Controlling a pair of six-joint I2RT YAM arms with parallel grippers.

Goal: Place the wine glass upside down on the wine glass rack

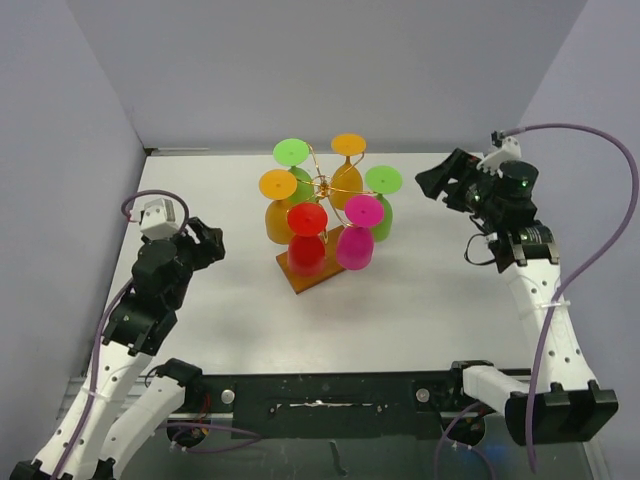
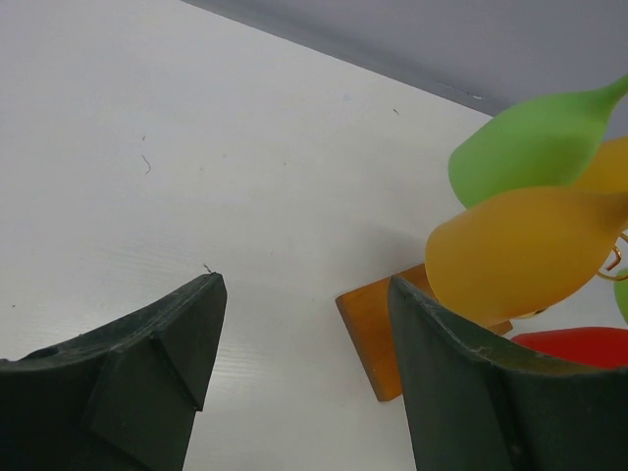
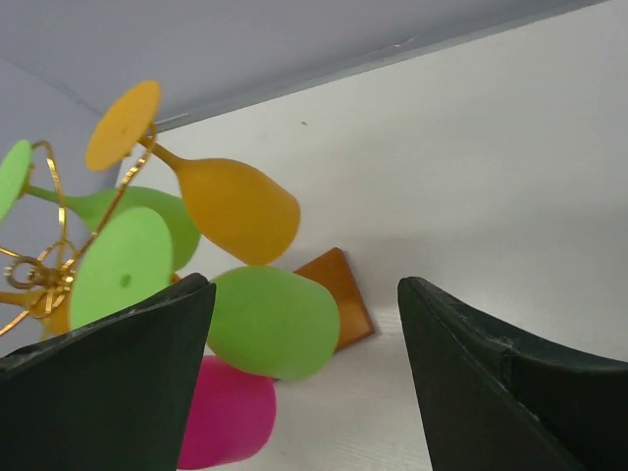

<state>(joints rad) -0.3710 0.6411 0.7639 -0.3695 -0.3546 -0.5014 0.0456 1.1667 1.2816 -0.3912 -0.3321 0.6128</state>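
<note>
Six glasses (image 1: 307, 250) hang inverted on the wine glass rack (image 1: 303, 274). Left tool (image 2: 304, 285) and right tool (image 3: 304, 283) both wide, holding nothing. Task looks finished.

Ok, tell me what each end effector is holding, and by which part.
Nothing is held. The left end effector and the right end effector are both open and empty, clear of the wine glass rack.
</note>
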